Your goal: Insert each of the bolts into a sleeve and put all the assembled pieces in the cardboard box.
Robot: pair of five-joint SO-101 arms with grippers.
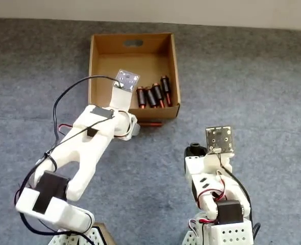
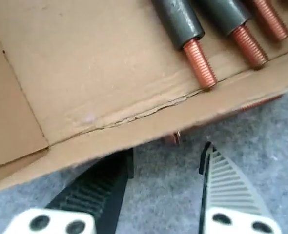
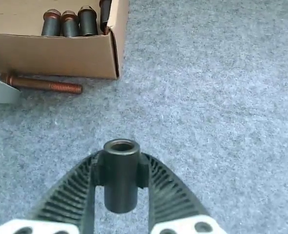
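The cardboard box point(image 1: 100, 61) holds several assembled bolt-and-sleeve pieces point(image 1: 153, 95) in its near right corner; their copper threads show in the left wrist view point(image 2: 200, 61). A bare copper bolt point(image 3: 41, 84) lies on the carpet against the box's front wall point(image 1: 151, 124). My left gripper point(image 2: 168, 161) hangs open just outside that wall, by the bolt's head, with nothing between its fingers. My right gripper point(image 3: 119, 165) is shut on a black sleeve point(image 3: 120, 187), held upright with its open bore facing up, nearer the table's front point(image 1: 195, 150).
Grey carpet covers the table. The left arm point(image 1: 89, 148) stretches diagonally from the front left corner to the box. The right arm's base point(image 1: 222, 219) stands at the front right. Open carpet lies right of the box and between the two arms.
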